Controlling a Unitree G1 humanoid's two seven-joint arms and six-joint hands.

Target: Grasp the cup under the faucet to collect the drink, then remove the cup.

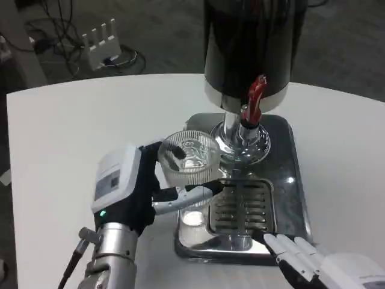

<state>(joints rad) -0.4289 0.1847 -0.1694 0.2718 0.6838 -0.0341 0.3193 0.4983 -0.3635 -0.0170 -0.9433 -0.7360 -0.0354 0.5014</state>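
Your left hand (141, 186) holds the clear cup (191, 158), fingers wrapped around its ribbed wall, just left of the red tap (255, 99) and above the metal tray (289, 180). Your right hand (304, 256) hovers with straight, slightly spread fingers over the tray's near corner.

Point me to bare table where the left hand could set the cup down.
Widest bare patch: white table left of the steel tray, beyond the left hand. A narrower strip lies right of the tray. Crowded: the tray, with the dispenser, red tap, cup and right hand fingers.
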